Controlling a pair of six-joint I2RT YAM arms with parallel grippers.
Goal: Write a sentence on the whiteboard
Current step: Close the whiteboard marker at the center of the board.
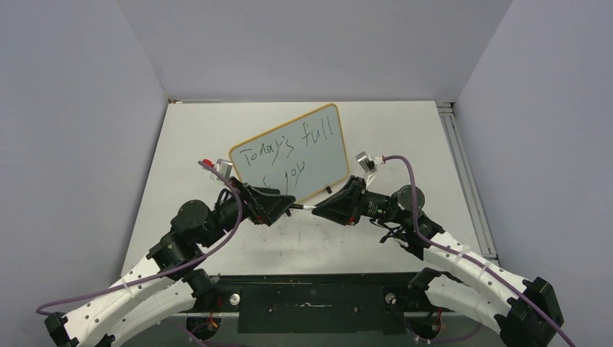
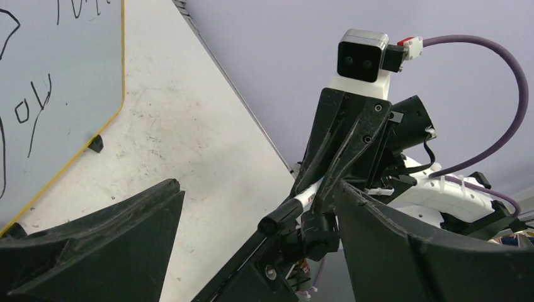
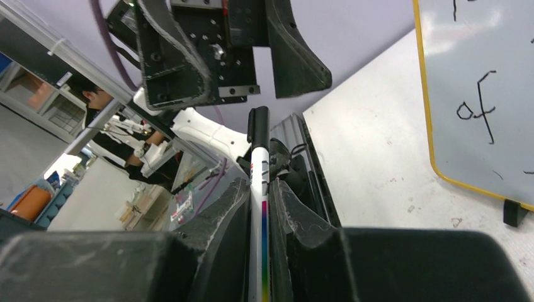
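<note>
The whiteboard [image 1: 327, 165] stands tilted at the table's middle, and its yellow frame also shows in the right wrist view [image 3: 441, 176]. The sentence [image 1: 289, 144] runs in two black slanted lines, "Today's full" above "of joy". In front of the board a black-and-white marker [image 1: 302, 207] lies level between the two arms. My right gripper [image 3: 261, 187] is shut on the marker's white barrel [image 3: 258, 165], and its black capped end [image 2: 286, 217] points at my left gripper [image 2: 258, 187]. The left jaws stand open, wide on either side of that cap and not touching it.
The board's black feet [image 3: 513, 212] [image 2: 96, 143] rest on the scuffed white table [image 1: 405, 144]. Grey walls close in the left, back and right sides. A metal rail [image 1: 463, 166] runs along the table's right edge. Purple cables loop off both wrists.
</note>
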